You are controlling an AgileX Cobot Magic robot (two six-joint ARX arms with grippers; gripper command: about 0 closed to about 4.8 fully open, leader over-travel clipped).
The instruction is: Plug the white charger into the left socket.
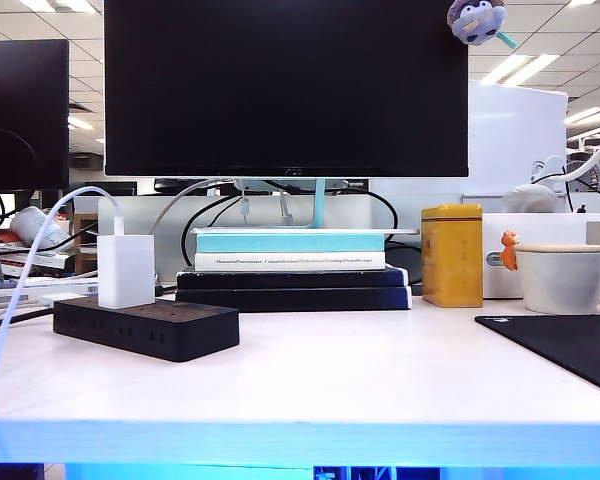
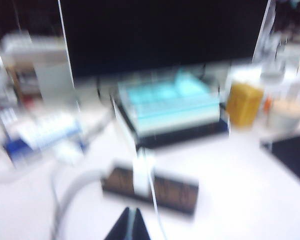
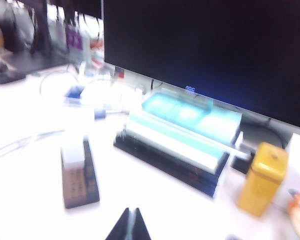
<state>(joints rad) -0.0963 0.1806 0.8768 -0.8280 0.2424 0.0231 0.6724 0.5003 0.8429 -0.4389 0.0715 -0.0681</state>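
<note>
The white charger (image 1: 126,270) stands upright on the left end of the black power strip (image 1: 147,326), over the left socket, which it hides; its thin white cable (image 1: 20,290) loops off to the left. In the left wrist view the blurred charger (image 2: 142,175) stands on the strip (image 2: 150,186), beyond my left gripper (image 2: 131,212), which is shut and holds nothing. The right wrist view has the charger (image 3: 73,150) on the strip (image 3: 79,180), well apart from my shut, unladen right gripper (image 3: 130,212). Neither gripper shows in the exterior view.
A stack of books (image 1: 292,270) under a black monitor (image 1: 285,88) stands behind the strip. A yellow tin (image 1: 452,255), a white mug (image 1: 565,277) and a black mat (image 1: 565,345) are at the right. Cables and clutter lie at the left.
</note>
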